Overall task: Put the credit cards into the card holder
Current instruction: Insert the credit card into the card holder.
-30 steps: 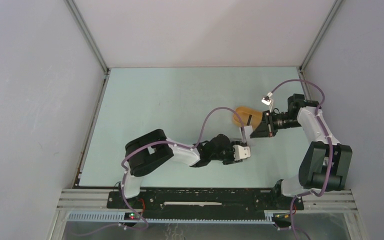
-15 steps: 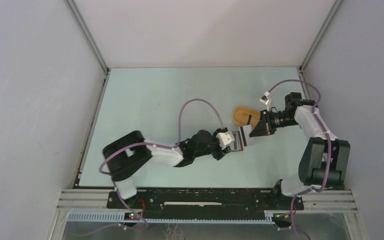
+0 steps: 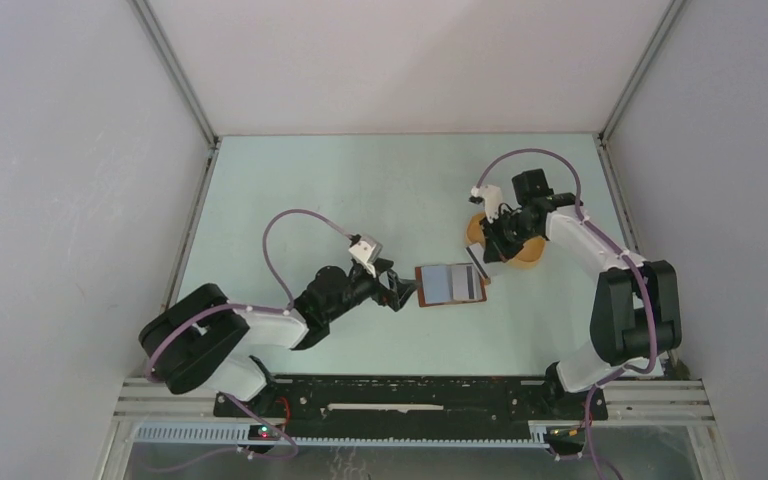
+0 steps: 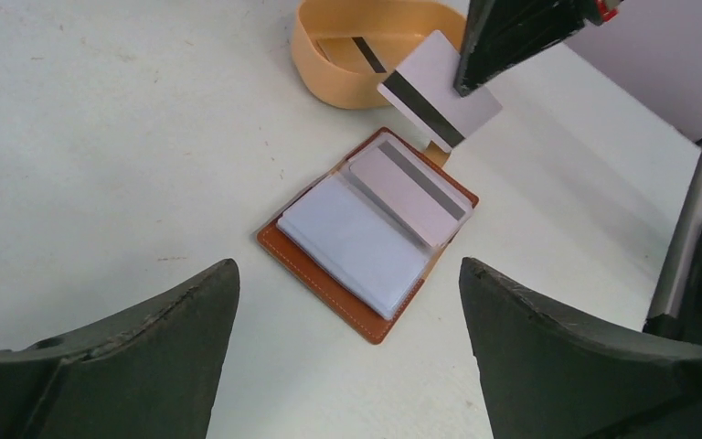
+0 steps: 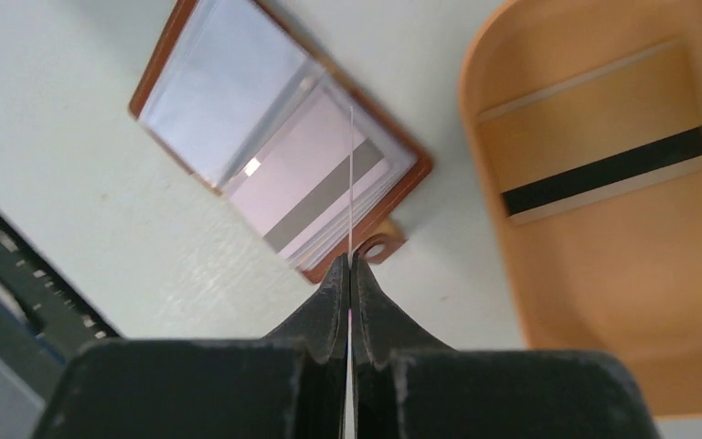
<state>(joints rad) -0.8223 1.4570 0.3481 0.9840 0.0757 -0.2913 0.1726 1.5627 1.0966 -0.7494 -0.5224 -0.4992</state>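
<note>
Right gripper (image 5: pixel 349 265): clenched tight on a single credit card, which is pinched at one end between the fingertips.
Held card (image 4: pixel 439 102): pale, with a dark stripe. It is carried tilted over the far page of the card holder and is seen from the right wrist only as a thin edge-on line. Whether its leading edge is touching the pocket cannot be told.
Left gripper (image 3: pixel 398 291): spread wide and holding nothing. It is pointed at the near edge of the holder, and a clear gap shows from its wrist view.
Card holder (image 4: pixel 366 233): lying open and flat on the table (image 3: pixel 310 200), with its snap tab (image 5: pixel 379 247) sticking out towards the tray.
Stored cards (image 5: pixel 315 187): pale cards are seen on both pages, and a grey stripe shows on the far one.
Tray (image 4: pixel 315 55): orange and oval, just beside the holder.
Last card (image 5: pixel 603 174): dark-striped and lying in the tray, not yet collected.
Risk, sliding: the holder is pinned by nothing, so a push from the card could shove it across the table or against the tray.
Risk, jamming: the card could be stopped by the one already in the pocket, or the sleeve mouth could be missed.
Risk, pivoting: the card is gripped at one end only, so it may be twisted or flicked out under pressure.
</note>
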